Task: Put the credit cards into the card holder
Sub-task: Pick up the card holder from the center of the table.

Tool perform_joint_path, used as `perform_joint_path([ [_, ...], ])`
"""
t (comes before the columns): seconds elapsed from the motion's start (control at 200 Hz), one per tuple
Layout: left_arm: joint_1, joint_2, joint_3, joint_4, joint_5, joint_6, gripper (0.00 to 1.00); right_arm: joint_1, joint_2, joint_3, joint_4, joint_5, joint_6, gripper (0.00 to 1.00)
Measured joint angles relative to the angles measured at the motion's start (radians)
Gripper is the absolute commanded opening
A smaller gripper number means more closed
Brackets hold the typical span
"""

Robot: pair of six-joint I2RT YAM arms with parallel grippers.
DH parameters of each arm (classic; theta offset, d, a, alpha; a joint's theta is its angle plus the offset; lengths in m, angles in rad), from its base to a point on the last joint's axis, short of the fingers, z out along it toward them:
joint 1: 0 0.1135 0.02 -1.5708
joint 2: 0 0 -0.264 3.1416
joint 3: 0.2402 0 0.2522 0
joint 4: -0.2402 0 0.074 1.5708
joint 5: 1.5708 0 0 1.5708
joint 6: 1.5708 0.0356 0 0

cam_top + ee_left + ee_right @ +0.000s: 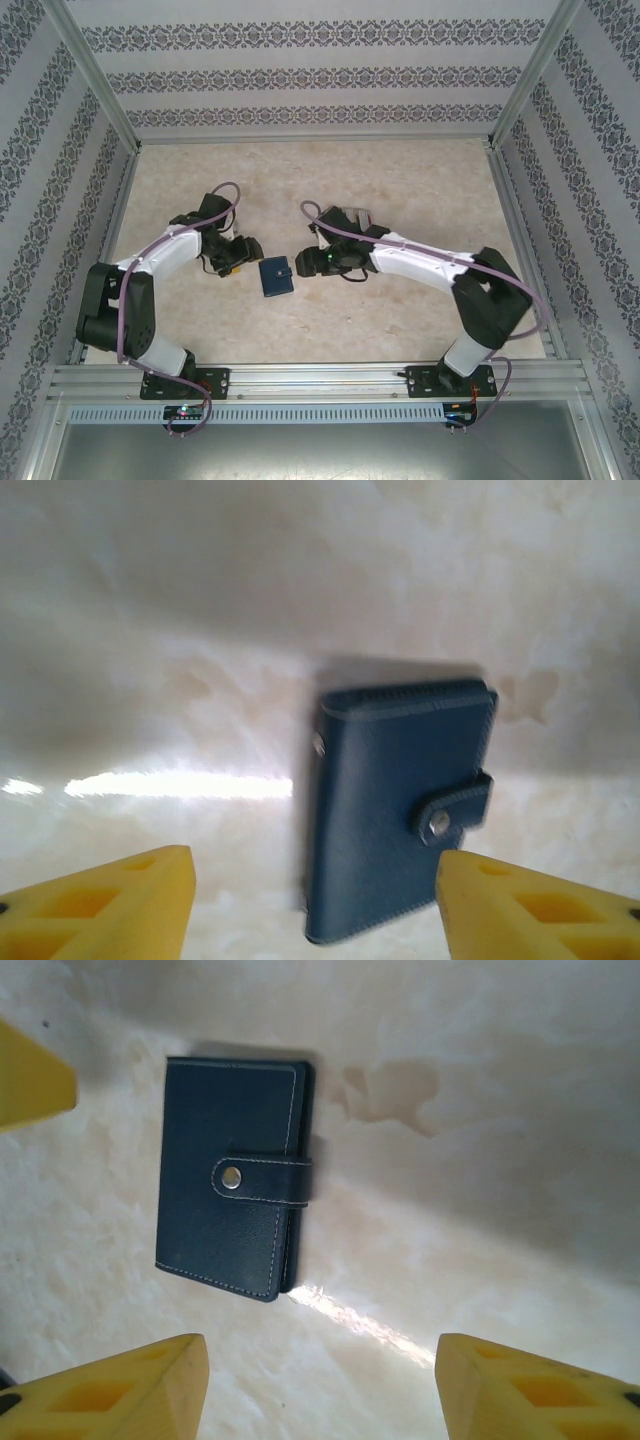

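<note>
Two wide-spread, empty hands flank the snapped-shut card holder (pixel 274 277) lying flat on the bench (pixel 400 180): the left hand (pixel 248 262) just left of it, the right hand (pixel 304 262) just right.

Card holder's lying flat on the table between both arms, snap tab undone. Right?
No: the snap tab is fastened across the card holder, as the right wrist view shows. The rest is correct.
</note>
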Motion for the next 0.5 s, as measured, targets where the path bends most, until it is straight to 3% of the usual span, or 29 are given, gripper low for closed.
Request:
perform_joint_path([
  [0.225, -0.002, 0.058, -0.101, 0.113, 0.153, -0.024, 0.53, 0.008, 0.128, 0.01, 0.093, -0.09, 0.102, 0.43],
  [0.5, -0.002, 0.106, -0.102, 0.174, 0.183, -0.021, 0.45, 0.008, 0.21, 0.013, 0.188, -0.169, 0.172, 0.32],
])
